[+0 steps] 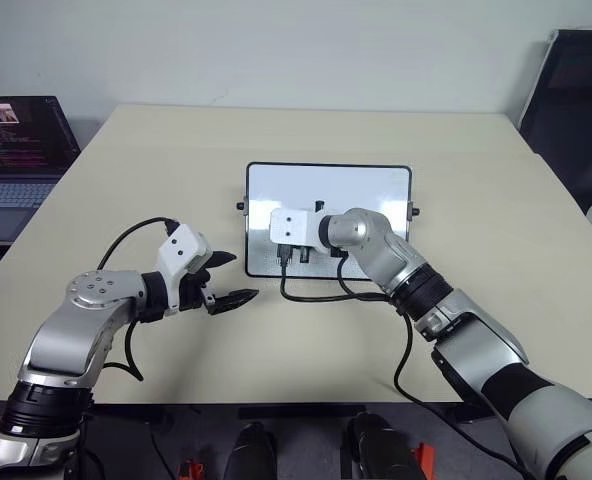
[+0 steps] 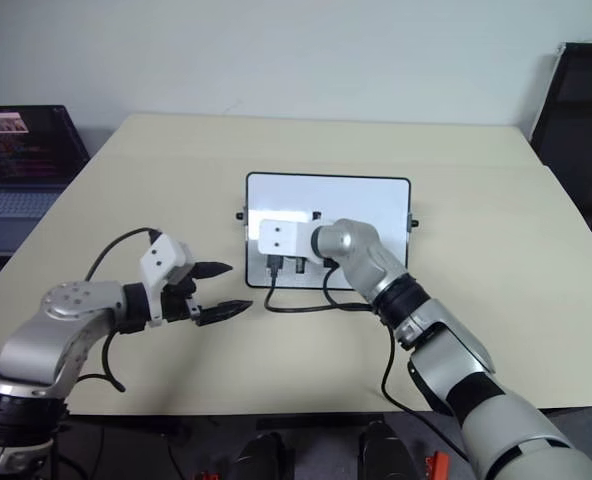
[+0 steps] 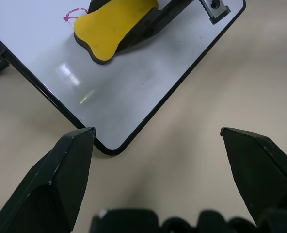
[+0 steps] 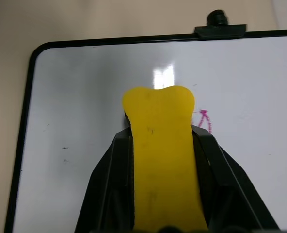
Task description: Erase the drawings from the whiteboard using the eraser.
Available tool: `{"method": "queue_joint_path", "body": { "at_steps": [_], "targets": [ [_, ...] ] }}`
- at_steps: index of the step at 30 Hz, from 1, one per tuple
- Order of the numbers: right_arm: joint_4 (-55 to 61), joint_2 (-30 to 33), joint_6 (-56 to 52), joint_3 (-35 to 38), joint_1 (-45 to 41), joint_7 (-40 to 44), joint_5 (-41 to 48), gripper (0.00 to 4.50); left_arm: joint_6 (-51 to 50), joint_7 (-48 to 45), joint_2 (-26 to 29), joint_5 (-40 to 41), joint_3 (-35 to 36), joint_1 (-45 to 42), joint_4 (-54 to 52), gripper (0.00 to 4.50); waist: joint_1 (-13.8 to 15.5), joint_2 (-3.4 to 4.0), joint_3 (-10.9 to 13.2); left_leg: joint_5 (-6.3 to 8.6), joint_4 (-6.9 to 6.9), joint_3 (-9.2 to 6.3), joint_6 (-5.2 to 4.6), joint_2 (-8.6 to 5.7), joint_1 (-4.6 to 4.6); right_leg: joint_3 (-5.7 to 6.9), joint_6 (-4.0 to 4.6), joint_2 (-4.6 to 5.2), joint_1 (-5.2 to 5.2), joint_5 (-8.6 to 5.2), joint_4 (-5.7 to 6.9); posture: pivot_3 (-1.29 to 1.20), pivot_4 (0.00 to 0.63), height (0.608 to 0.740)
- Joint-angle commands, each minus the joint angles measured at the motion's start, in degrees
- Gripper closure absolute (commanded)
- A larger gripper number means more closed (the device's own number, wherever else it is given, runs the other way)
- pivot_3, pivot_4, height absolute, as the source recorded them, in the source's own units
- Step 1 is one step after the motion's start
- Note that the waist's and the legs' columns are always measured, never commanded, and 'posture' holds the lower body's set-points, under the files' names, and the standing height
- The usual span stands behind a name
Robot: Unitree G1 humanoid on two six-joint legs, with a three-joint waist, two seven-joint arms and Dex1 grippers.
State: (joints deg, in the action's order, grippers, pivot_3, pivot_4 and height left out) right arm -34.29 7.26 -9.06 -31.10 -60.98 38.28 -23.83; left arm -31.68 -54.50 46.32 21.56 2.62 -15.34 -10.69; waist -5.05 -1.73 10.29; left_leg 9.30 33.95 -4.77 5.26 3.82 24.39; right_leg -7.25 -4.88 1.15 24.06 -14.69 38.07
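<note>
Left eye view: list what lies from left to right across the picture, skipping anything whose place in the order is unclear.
laptop → left gripper, jaws open over the table → whiteboard, with the right gripper over its left part → dark chair at the right edge.

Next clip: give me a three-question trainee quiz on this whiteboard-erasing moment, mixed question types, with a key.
1. True or false: the right end effector is shut on the eraser.
2. Which is nearest the eraser on the whiteboard? A) a laptop B) a bit of red drawing C) a cup
3. Fill in: the left end effector is ____ and hangs over the table, beside the board.

Key: 1 true; 2 B; 3 open.
</note>
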Motion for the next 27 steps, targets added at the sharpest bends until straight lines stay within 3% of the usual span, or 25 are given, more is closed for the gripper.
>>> {"method": "queue_joint_path", "body": {
  "at_steps": [1, 11, 18, 27],
  "targets": [
    [-0.9, 2.1, -0.3, 1.6, -2.3, -2.0, -1.9, 3.36, 1.0, 0.0, 0.0, 0.0, 0.4, -0.4, -1.1, 0.0, 0.1, -0.01, 0.0, 0.0, 0.0, 0.0, 0.0, 0.0, 0.0, 0.0, 0.01, 0.0, 0.0, 0.01, 0.0, 0.0, 0.15, 0.74],
    [6.6, 7.9, -3.3, -0.2, 0.5, 8.2, -2.6, 3.36, 1.2, -0.1, -0.5, -0.3, 0.0, -1.0, -0.8, 0.0, 0.2, -0.01, 0.0, 0.0, -0.01, 0.01, 0.0, 0.0, 0.04, 0.01, -0.03, 0.01, -0.01, -0.04, -0.08, 0.0, 0.15, 0.74],
    [5.3, 5.3, 0.6, 0.6, -1.2, 1.6, -3.6, 3.36, 1.1, -0.2, -0.5, -0.4, -0.2, -1.4, -0.7, 0.0, 0.0, 0.0, 0.0, 0.0, -0.01, 0.01, 0.0, 0.0, 0.04, 0.0, -0.03, 0.01, 0.01, -0.03, -0.06, 0.0, 0.15, 0.74],
    [0.2, 0.3, 2.5, -1.1, -2.4, 0.1, -4.8, 3.36, 0.7, 0.3, -0.6, -0.3, -0.2, -1.1, -1.4, 0.0, -0.1, 0.01, 0.0, 0.0, -0.04, 0.01, 0.0, 0.01, 0.04, 0.01, -0.02, 0.0, 0.03, -0.04, -0.06, 0.0, 0.15, 0.74]
  ]
}}
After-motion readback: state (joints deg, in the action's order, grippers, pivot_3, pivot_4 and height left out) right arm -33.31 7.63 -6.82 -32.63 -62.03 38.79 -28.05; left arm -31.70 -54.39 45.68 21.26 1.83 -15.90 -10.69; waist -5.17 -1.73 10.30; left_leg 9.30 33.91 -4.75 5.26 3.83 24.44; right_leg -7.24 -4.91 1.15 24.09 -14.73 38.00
